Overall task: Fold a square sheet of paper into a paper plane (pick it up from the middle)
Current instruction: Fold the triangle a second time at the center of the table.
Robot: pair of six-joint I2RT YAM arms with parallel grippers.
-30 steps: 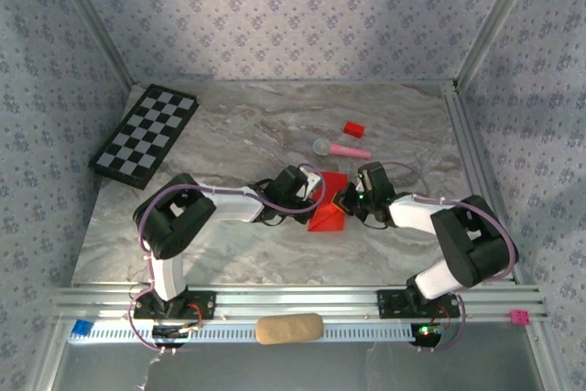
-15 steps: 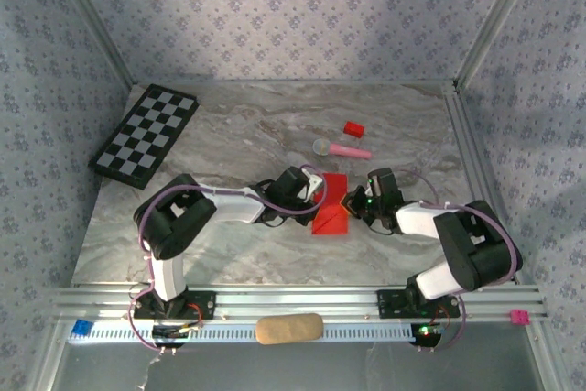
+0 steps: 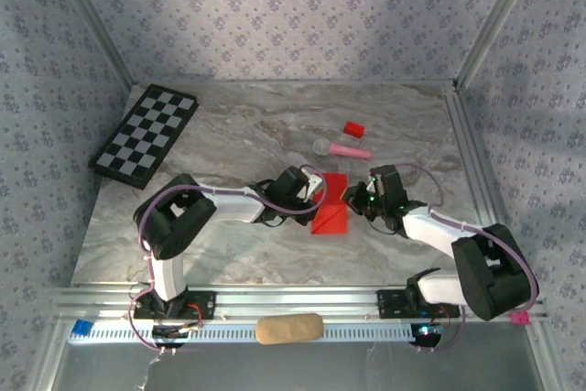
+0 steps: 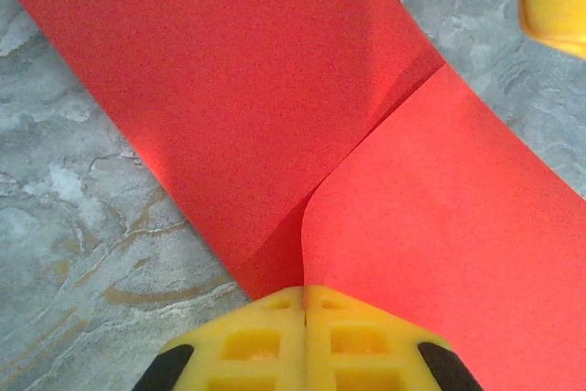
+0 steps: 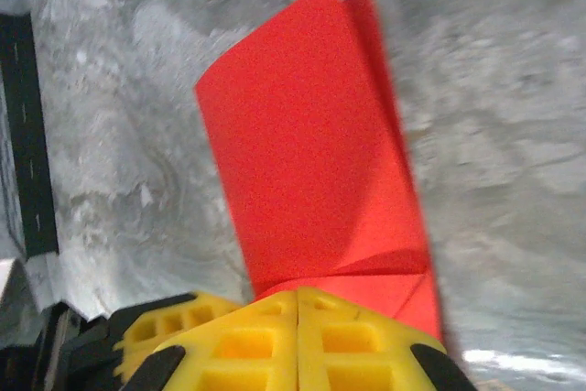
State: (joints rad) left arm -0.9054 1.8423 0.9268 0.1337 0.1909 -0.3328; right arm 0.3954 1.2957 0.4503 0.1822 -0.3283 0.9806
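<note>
Centre of the top view: the red sheet of paper (image 3: 330, 214) sits partly folded on the marble table (image 3: 229, 125). The left gripper (image 4: 304, 295) has its yellow fingers pressed together, pinching the paper's left edge. The right gripper (image 5: 298, 298) is shut just above the right edge, where a flap curls up.

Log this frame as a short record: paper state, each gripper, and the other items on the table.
paper: square sheet of paper, red, partly folded, one flap curling up, mid-table
left arm: left gripper shut on the sheet at its fold
right arm: right gripper shut and empty just above the sheet's right side
plane: not yet formed
other items: checkerboard far left; red block and pink stick beyond the paper, apart from both grippers
</note>
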